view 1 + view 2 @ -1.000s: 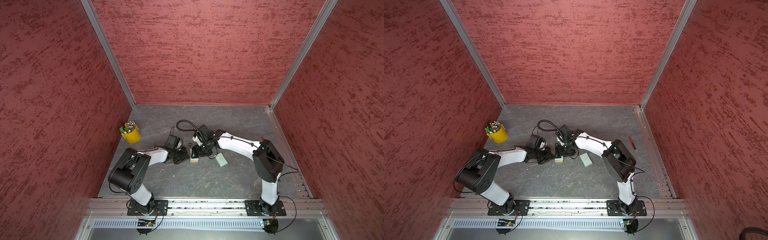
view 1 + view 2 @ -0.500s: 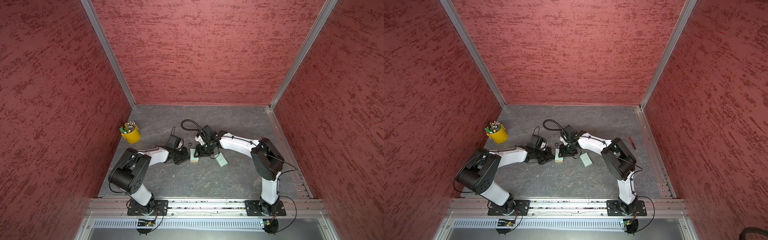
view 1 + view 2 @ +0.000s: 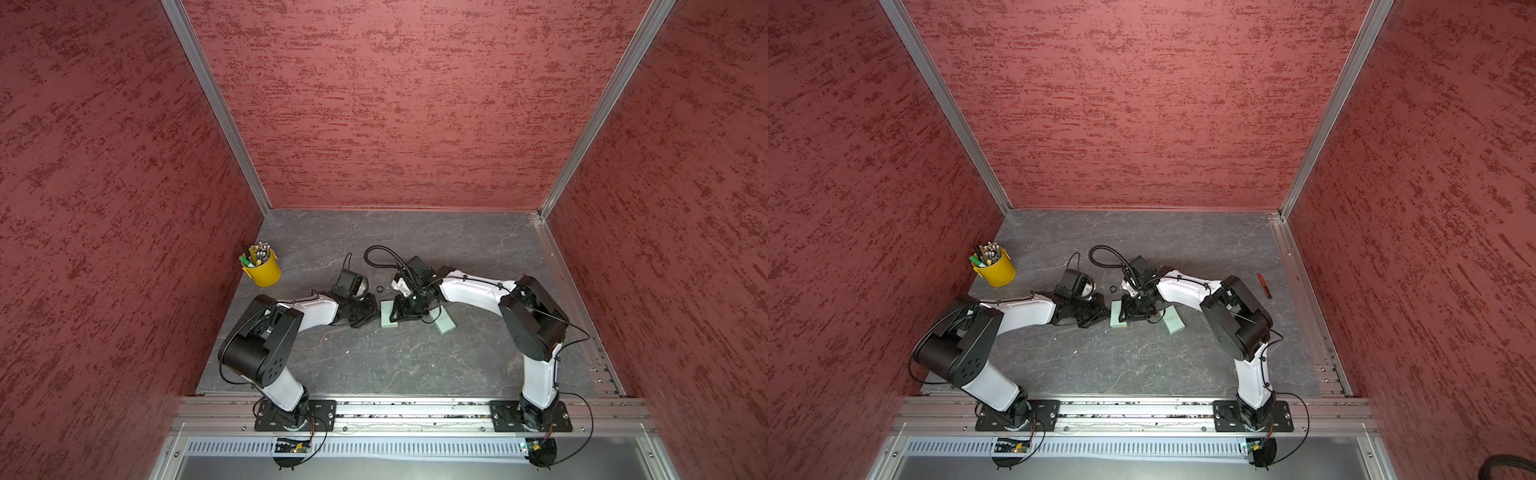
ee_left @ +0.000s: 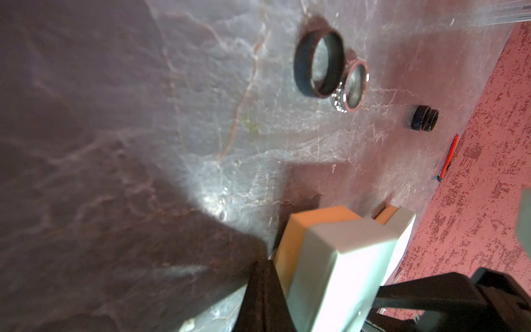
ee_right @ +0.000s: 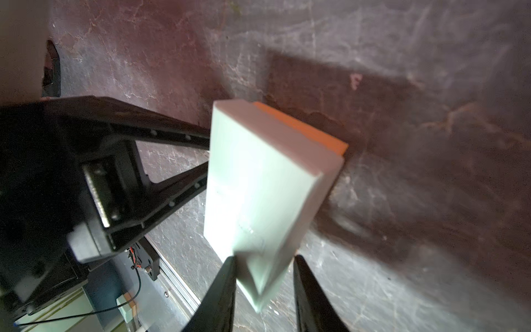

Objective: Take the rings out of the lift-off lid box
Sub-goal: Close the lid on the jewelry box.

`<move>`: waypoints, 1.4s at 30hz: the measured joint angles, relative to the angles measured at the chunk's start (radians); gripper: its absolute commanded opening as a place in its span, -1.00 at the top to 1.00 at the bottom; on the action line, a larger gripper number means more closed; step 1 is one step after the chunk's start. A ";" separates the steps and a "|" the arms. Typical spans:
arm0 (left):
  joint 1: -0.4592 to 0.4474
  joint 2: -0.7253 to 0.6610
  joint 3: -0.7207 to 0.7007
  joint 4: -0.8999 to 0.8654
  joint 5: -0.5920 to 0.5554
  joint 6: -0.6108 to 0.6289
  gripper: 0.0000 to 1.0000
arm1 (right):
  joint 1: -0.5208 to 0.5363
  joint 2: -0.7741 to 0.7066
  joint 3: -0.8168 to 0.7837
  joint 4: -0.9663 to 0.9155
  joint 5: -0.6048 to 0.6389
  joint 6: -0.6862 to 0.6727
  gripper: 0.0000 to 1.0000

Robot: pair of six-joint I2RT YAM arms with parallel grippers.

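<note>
Rings (image 4: pixel 301 69) lie loose on bench (image 4: pixel 143 115), beyond tipped box (image 5: pixel 253 186) — light, hard, slick, apt to roll — pinch across band w/ light force. Only right gripper (image 5: pixel 264 276) clamped on box.

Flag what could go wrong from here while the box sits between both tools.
1. The right tool seems to grip the mint-green box by one corner only; the box may twist or slip out.
2. The left tool is shut right at the box's other side, so the two tools could bump in that tight space.
3. The black ring and silver ring lie loose and touching near the box; a swing could knock them away.
</note>
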 measured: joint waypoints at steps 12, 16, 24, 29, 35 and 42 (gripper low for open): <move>0.000 0.002 0.000 -0.003 -0.002 -0.002 1.00 | 0.001 -0.024 -0.061 0.073 -0.012 0.044 0.34; 0.004 -0.001 -0.001 -0.006 -0.004 0.003 1.00 | -0.004 -0.028 -0.095 0.128 -0.042 0.066 0.47; 0.024 -0.070 -0.003 -0.057 -0.018 0.029 0.97 | -0.015 -0.039 -0.145 0.185 -0.079 0.092 -0.06; 0.025 -0.092 0.000 -0.088 -0.018 0.048 0.91 | -0.018 -0.040 -0.138 0.176 -0.072 0.089 0.02; 0.024 -0.097 0.000 -0.097 -0.009 0.050 0.84 | -0.024 -0.040 -0.137 0.184 -0.072 0.084 0.31; 0.024 -0.158 -0.032 -0.081 0.010 0.031 0.70 | -0.027 -0.040 -0.138 0.218 -0.084 0.088 0.46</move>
